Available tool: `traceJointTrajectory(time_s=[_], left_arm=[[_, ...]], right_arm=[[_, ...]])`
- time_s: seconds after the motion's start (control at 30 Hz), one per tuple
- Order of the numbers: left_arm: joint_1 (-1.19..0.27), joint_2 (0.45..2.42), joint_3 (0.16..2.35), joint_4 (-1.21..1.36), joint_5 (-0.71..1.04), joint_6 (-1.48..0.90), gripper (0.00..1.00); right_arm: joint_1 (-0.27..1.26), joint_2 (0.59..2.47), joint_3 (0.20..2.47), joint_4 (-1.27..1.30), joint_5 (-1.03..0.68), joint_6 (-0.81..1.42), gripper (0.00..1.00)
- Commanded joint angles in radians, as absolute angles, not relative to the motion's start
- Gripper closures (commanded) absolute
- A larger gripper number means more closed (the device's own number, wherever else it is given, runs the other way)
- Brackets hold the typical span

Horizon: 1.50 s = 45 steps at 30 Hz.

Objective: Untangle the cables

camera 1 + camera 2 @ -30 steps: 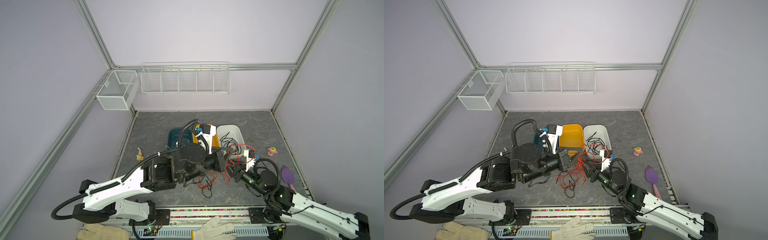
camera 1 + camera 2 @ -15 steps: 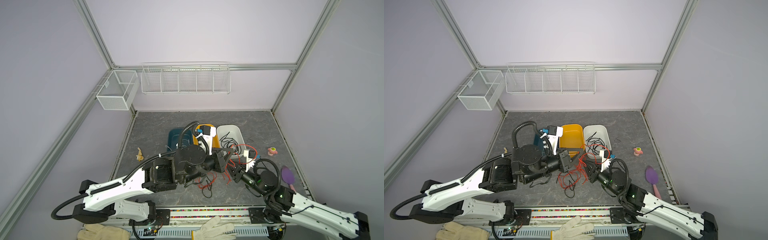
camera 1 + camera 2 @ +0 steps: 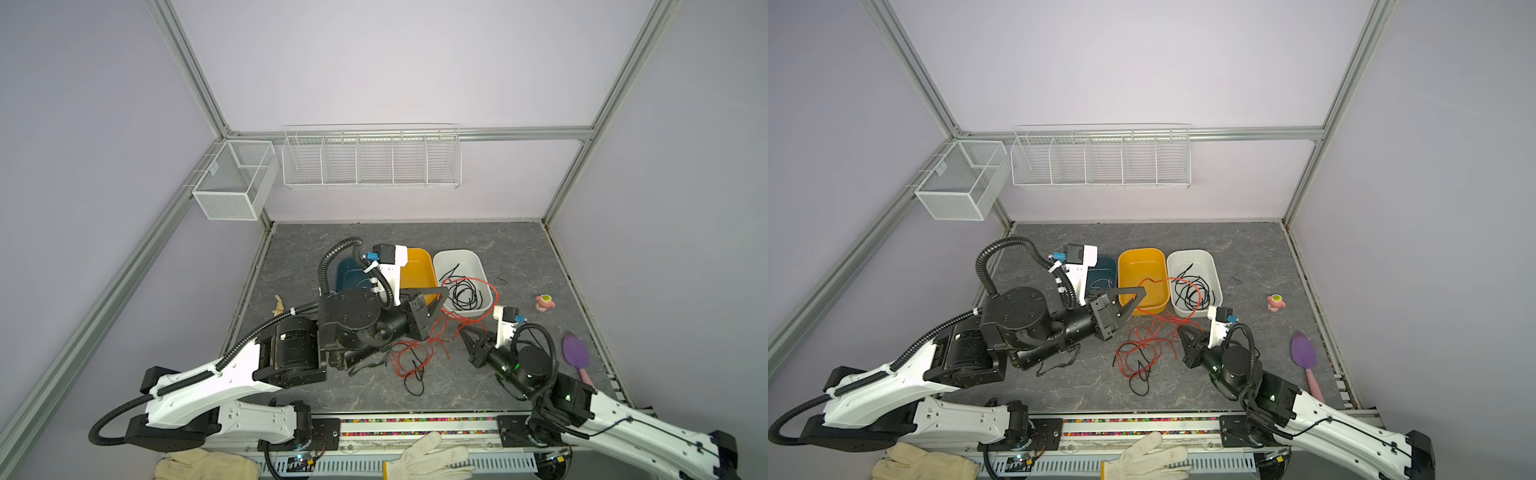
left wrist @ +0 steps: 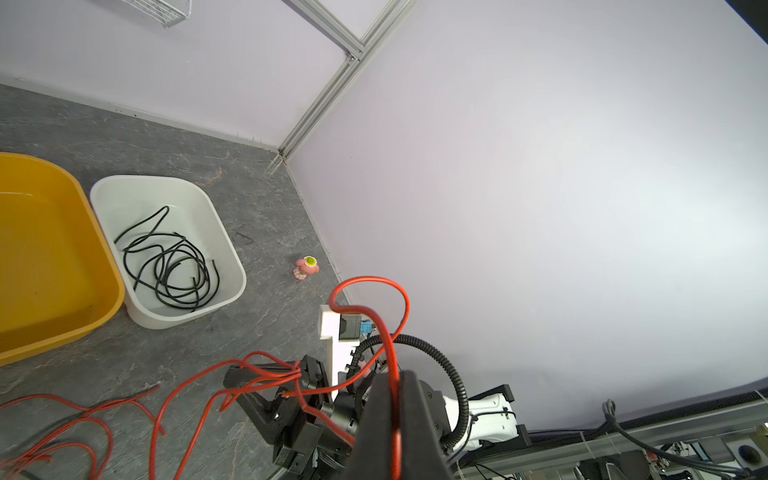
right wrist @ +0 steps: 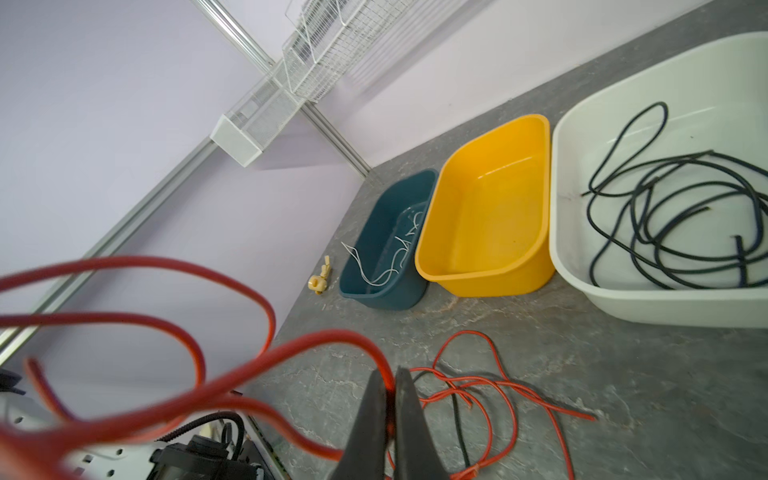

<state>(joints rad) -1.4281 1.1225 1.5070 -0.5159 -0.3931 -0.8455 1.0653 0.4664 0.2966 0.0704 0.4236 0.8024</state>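
Observation:
The cables lie only partly apart by colour. A red-orange cable (image 3: 415, 351) (image 3: 1144, 347) sprawls in loops on the grey table, with a short black cable (image 3: 417, 376) (image 3: 1141, 376) caught in it. More black cable (image 3: 464, 293) (image 4: 174, 266) is coiled in the white bin (image 3: 440, 259), and a thin white cable (image 5: 388, 266) lies in the teal bin (image 5: 386, 208). My left gripper (image 3: 445, 289) (image 4: 394, 380) is shut on a raised strand of the red-orange cable near the bins. My right gripper (image 3: 464, 331) (image 5: 388, 376) is shut on another strand of it, just right of the tangle.
An empty yellow bin (image 3: 419, 266) stands between the teal and white bins. A pink toy (image 3: 544, 302) and a purple spoon (image 3: 575, 353) lie at the right, a small beige piece (image 3: 278, 305) at the left. Wire baskets (image 3: 370, 156) hang on the back wall. Gloves (image 3: 424, 457) lie along the front rail.
My right gripper's jaws have closed on a strand of the red-orange cable. The left gripper has stayed shut on its strand and lifted it slightly towards the bins.

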Motion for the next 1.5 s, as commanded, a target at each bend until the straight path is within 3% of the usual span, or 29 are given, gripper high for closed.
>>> traceJointTrajectory(time_s=[0.0,0.6,0.87,1.13,1.47], left_arm=[[-1.435,1.08,1.565,-0.528,-0.45,-0.809,1.0],[-1.411,1.067,1.675,-0.735,-0.664,-0.656,1.0],[-1.18,1.12,1.649,-0.824,-0.471,-0.648,1.0],[-1.068,1.219,1.629,-0.825,-0.418,-0.568,1.0],[-0.86,1.346,1.488,-0.675,-0.254,-0.534,1.0]], right_arm=[[1.068,0.447,0.259,-0.049,0.502,0.863,0.93],[1.067,0.26,0.19,-0.316,0.583,0.934,0.93],[1.068,0.173,0.223,-0.434,0.598,0.894,0.93],[1.068,0.1,0.237,-0.521,0.627,0.878,0.93],[1.066,0.081,0.254,-0.545,0.614,0.833,0.93]])
